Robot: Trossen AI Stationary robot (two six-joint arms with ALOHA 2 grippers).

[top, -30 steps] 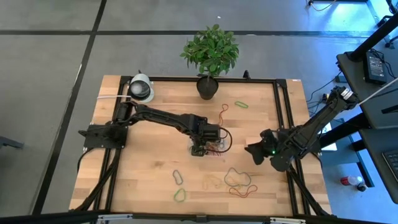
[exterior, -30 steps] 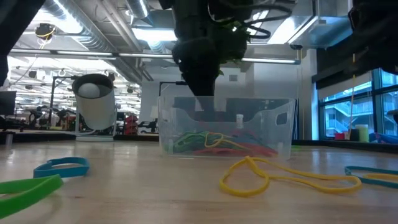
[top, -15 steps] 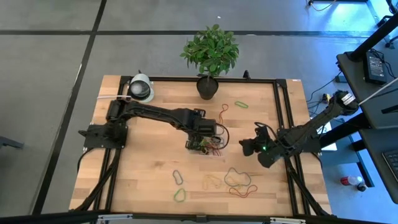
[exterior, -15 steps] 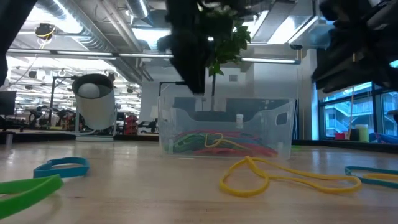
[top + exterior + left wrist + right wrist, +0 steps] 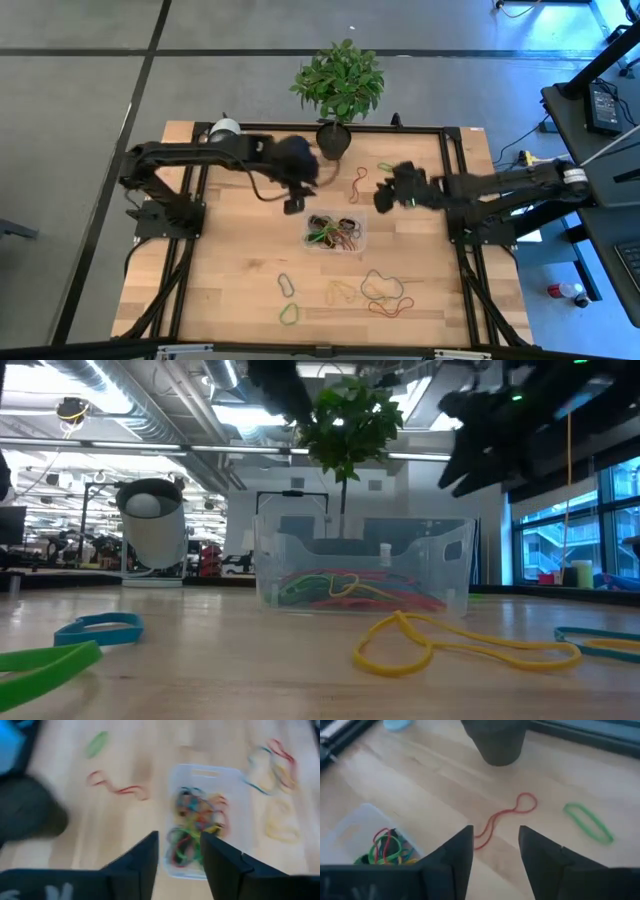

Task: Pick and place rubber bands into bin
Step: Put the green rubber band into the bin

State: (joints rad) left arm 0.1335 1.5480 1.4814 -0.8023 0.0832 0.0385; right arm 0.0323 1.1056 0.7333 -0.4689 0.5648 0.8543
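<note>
The clear bin (image 5: 335,232) stands at mid-table with a tangle of coloured rubber bands (image 5: 192,817) inside. My left gripper (image 5: 293,204) hovers open just beyond the bin's far left corner, holding nothing. My right gripper (image 5: 384,196) hovers open to the bin's far right, also holding nothing; in the right wrist view its fingers (image 5: 462,857) frame a red band (image 5: 506,819) lying flat on the wood, with a green band (image 5: 587,822) beside it. More loose bands (image 5: 385,292) lie on the table near its front edge.
A dark plant pot (image 5: 333,140) stands at the far edge, close to both grippers. A white round device (image 5: 150,520) sits at the far left. Yellow (image 5: 450,645), green (image 5: 45,665) and blue (image 5: 100,628) bands lie in front of the bin. Black frame rails (image 5: 455,190) run along the table's sides.
My left gripper has risen out of the bin and drawn back toward the table's far left. My right gripper has swung toward the table's far side, ending just right of the red band. The bands in the bin stay put.
</note>
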